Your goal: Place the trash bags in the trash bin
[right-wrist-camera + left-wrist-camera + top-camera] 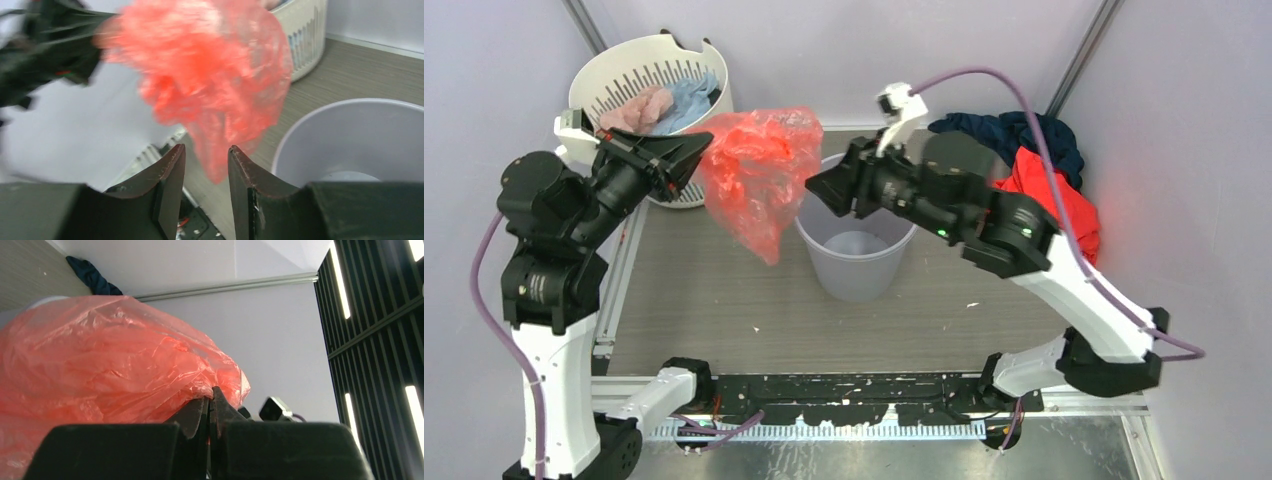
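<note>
The trash bin (pixel 856 272) stands on the bench (pixel 724 310) with none of the bag in it yet. Above its rim the right hand (pixel 206 165) hovers, fingers parted, and the bag's lower tip shows in the gap (too blurred to tell whether it touches them). Beyond, the trash bag (pixel 759 165) hangs beside the bin. It is crinkled translucent red film, pinched at its top by the left hand (pixel 210 402). This looks like the carry. Next the bag needs shifting over the mouth and lowering in.
</note>
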You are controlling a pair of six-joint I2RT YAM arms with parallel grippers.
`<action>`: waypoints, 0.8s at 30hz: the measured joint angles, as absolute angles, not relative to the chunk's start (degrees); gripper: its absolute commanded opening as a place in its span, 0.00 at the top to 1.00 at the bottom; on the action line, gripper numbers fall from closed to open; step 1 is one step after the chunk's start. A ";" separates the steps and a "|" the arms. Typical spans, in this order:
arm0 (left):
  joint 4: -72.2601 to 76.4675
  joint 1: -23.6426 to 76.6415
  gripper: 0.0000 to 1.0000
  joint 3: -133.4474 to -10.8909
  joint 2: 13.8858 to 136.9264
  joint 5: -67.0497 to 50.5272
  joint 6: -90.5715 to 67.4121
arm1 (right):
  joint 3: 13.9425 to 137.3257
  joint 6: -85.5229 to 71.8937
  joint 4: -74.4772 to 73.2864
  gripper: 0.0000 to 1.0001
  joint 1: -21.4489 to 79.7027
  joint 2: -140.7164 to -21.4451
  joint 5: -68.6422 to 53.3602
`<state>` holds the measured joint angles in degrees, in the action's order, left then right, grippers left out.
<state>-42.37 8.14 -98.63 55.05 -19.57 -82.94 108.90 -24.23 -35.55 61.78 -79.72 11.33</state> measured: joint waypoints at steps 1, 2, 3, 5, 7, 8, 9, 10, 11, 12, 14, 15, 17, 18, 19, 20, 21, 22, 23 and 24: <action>-41.54 8.14 1.00 -98.30 55.40 -19.68 -83.50 | 108.88 -24.73 -36.12 0.58 61.84 -78.04 10.50; -40.56 8.14 1.00 -98.00 55.88 -19.77 -83.85 | 108.88 -25.41 -36.27 0.57 62.11 -76.40 9.43; -39.88 8.14 1.00 -97.89 56.51 -19.79 -84.09 | 108.97 -25.85 -36.38 0.58 62.57 -75.16 8.32; -39.03 8.14 1.00 -97.89 57.56 -19.77 -84.55 | 109.27 -26.61 -36.42 0.57 64.38 -74.00 5.63; -38.50 8.14 1.00 -97.89 58.15 -19.77 -85.01 | 109.89 -27.22 -36.40 0.57 66.98 -74.37 2.81; -38.30 8.14 1.00 -97.89 58.22 -19.77 -85.14 | 110.48 -27.42 -36.38 0.57 68.31 -75.09 1.69; -38.17 8.14 1.00 -97.89 58.22 -19.77 -85.23 | 111.20 -27.55 -36.36 0.57 69.58 -76.16 0.89; -37.95 8.14 1.00 -97.91 58.19 -19.79 -85.34 | 112.07 -27.62 -36.27 0.57 70.81 -77.58 0.30; -37.74 8.14 1.00 -97.97 58.15 -19.81 -85.45 | 112.81 -27.62 -36.14 0.57 71.66 -78.81 0.12; -37.45 8.14 1.00 -98.04 58.13 -19.90 -85.60 | 113.54 -27.62 -35.86 0.56 72.58 -80.64 0.19; -36.80 8.14 1.00 -98.17 58.08 -20.27 -86.28 | 113.82 -27.55 -35.38 0.53 73.69 -84.64 1.10; -36.58 8.14 1.00 -98.28 58.04 -20.58 -86.65 | 113.80 -27.51 -35.44 0.51 74.00 -86.37 1.67; -36.38 8.14 1.00 -98.45 57.93 -21.04 -87.09 | 113.56 -26.92 -35.35 0.48 74.24 -89.69 3.66; -36.21 8.14 1.00 -98.48 57.80 -21.21 -87.33 | 113.08 -26.39 -35.14 0.48 74.22 -91.07 5.15; -36.16 8.14 1.00 -98.52 57.65 -21.45 -87.72 | 112.51 -25.91 -35.00 0.47 74.19 -91.77 6.24; -36.16 8.14 1.00 -98.54 57.43 -21.71 -88.09 | 111.59 -25.28 -34.48 0.47 74.19 -92.14 7.53; -36.12 8.14 1.00 -98.56 57.25 -21.89 -88.27 | 110.59 -24.58 -33.82 0.46 74.19 -92.18 8.78; -36.07 8.14 1.00 -98.56 57.01 -22.11 -88.47 | 109.75 -23.86 -32.93 0.46 74.17 -92.12 9.89; -36.01 8.14 1.00 -98.56 56.73 -22.33 -88.71 | 108.71 -23.00 -31.22 0.46 74.15 -91.81 11.11; -35.88 8.14 1.00 -98.56 56.45 -22.50 -88.99 | 107.79 -22.26 -29.63 0.46 74.15 -91.48 12.29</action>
<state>-35.88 8.14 -98.56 56.45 -22.50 -88.99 107.79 -22.26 -29.63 74.15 -91.48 12.29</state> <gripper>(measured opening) 0.007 0.537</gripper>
